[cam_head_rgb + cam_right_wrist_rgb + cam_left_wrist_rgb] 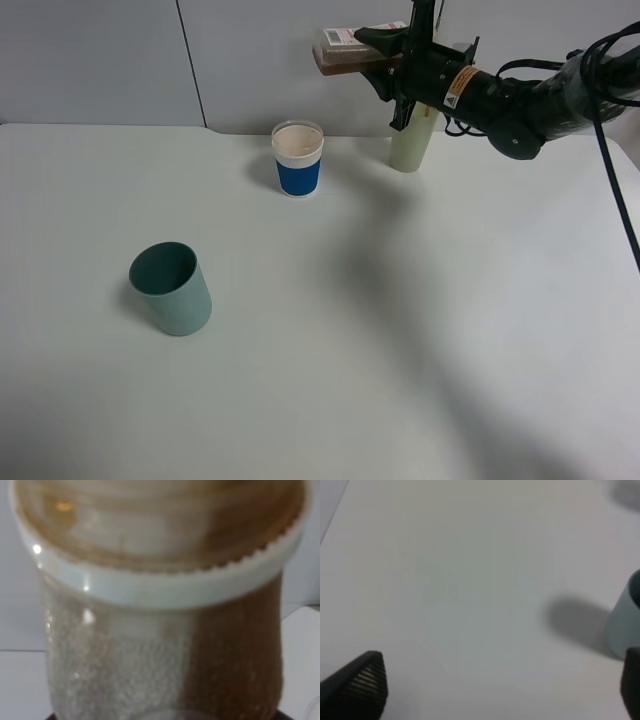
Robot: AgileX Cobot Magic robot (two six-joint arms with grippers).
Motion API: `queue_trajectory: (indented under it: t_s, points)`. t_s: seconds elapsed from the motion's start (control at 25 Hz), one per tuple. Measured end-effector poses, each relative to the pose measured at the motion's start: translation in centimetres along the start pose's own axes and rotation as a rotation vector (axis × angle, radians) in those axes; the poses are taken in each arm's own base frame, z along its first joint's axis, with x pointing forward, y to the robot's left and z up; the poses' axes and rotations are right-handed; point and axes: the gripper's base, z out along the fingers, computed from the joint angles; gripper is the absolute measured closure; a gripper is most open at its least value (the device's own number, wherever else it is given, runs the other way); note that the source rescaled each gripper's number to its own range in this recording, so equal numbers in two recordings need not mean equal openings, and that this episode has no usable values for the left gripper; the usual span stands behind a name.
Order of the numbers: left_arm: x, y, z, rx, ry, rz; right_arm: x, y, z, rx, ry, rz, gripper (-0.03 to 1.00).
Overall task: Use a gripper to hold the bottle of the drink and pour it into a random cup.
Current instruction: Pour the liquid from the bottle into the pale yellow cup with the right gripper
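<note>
Brown liquid lies along the low side of the bottle of the drink, clamped on its side by the right fingers high above the tabletop; below them stand a cream cup, partly hidden by the wrist, and a blue-and-white cup toward the fingertip side. Print on the pink-and-white label and the orange-yellow sticker behind those fingers is unreadable. The left fingers stand apart, a teal cup beside one tip.
</note>
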Motion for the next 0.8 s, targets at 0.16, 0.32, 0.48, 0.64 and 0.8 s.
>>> queue_trajectory:
  t_s: [0.16, 0.32, 0.48, 0.64, 0.8]
  points:
    - [0.0, 0.0, 0.0, 0.0, 0.0, 0.0, 0.2, 0.0, 0.1, -0.001, 0.005, 0.004, 0.96]
    - [0.0, 0.0, 0.0, 0.0, 0.0, 0.0, 0.5, 0.0, 0.3, -0.003, 0.009, 0.011, 0.96]
    - [0.0, 0.0, 0.0, 0.0, 0.0, 0.0, 1.1, 0.1, 0.6, -0.006, 0.021, 0.014, 0.96]
    - [0.0, 0.0, 0.0, 0.0, 0.0, 0.0, 1.2, 0.1, 0.7, -0.009, 0.019, 0.022, 0.96]
    - [0.0, 0.0, 0.0, 0.0, 0.0, 0.0, 1.3, 0.2, 0.8, -0.014, 0.012, 0.064, 0.96]
